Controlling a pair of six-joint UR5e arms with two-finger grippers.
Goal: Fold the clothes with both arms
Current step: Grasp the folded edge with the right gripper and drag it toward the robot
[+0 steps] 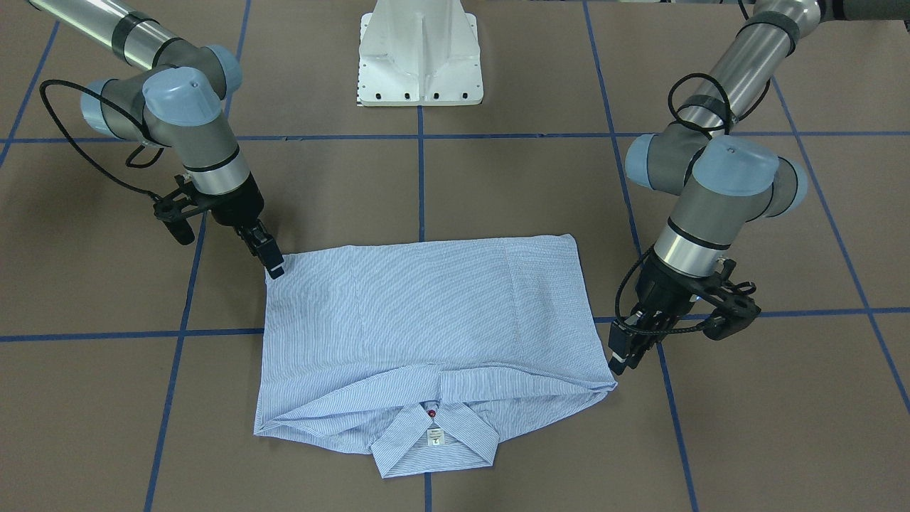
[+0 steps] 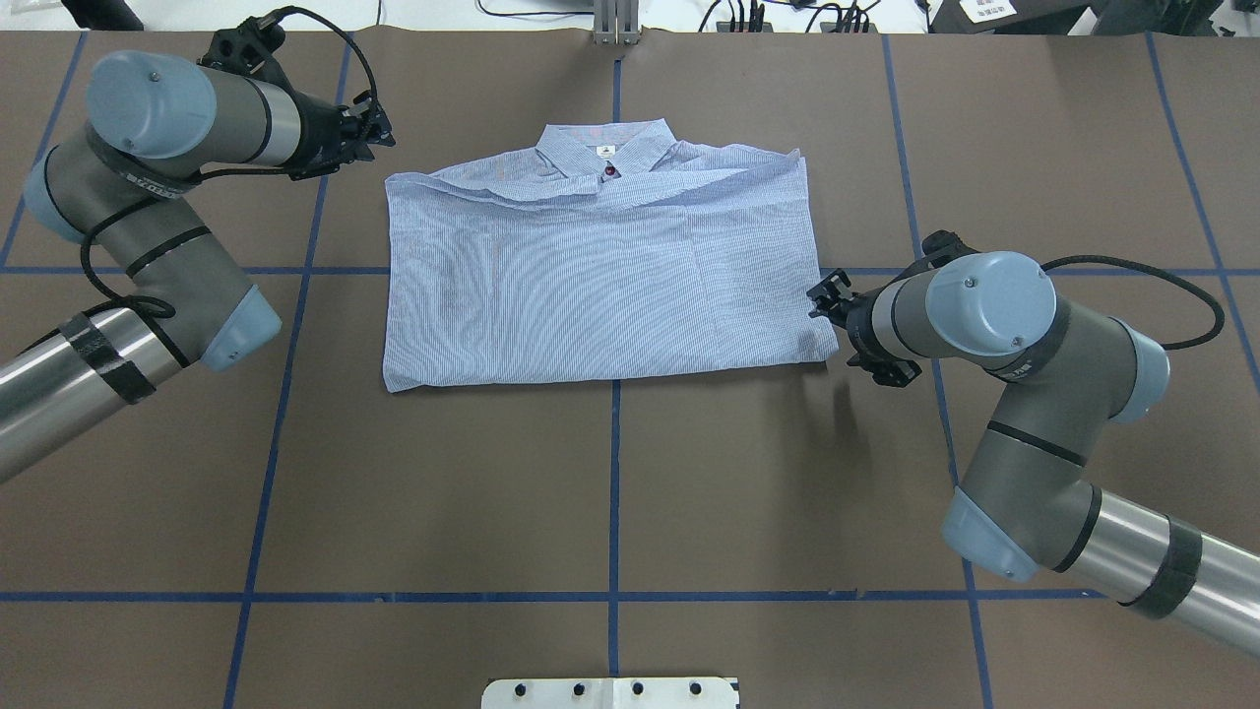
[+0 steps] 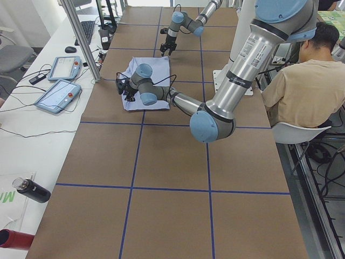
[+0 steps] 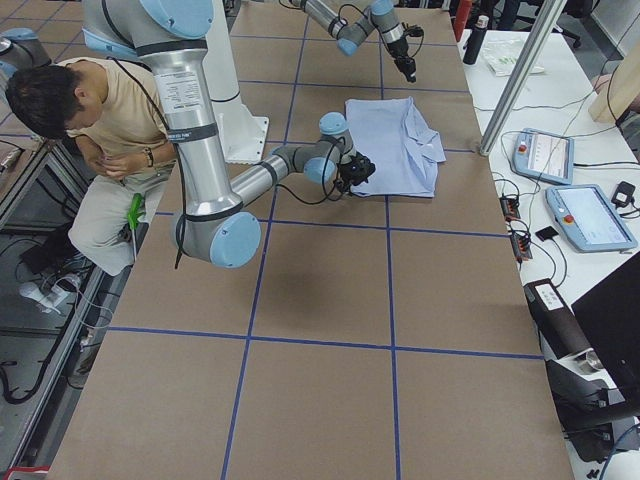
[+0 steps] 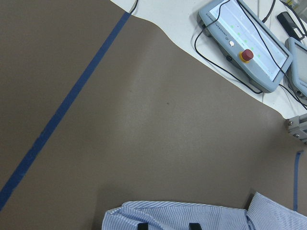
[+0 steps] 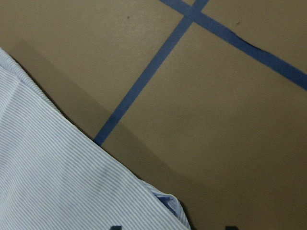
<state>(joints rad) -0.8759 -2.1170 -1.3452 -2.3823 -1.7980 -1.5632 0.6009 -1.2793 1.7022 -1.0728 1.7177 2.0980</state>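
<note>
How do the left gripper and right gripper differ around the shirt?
The left gripper is at the shirt's collar-end corner; the right gripper is at the diagonally opposite folded-edge corner. The left jaws look closer together than the right jaws. Both are open at the shirt's edge.

Left end effector (image 1: 620, 358), right end effector (image 1: 272, 262): left raised, right low, both with jaws apart, elbows bent.

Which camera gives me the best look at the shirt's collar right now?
Exterior front-facing: the collar lies nearest that camera, with white label and red button clear. Overhead shows it smaller, at the far edge; side views, tiny; wrist cameras, only shirt edges.
</note>
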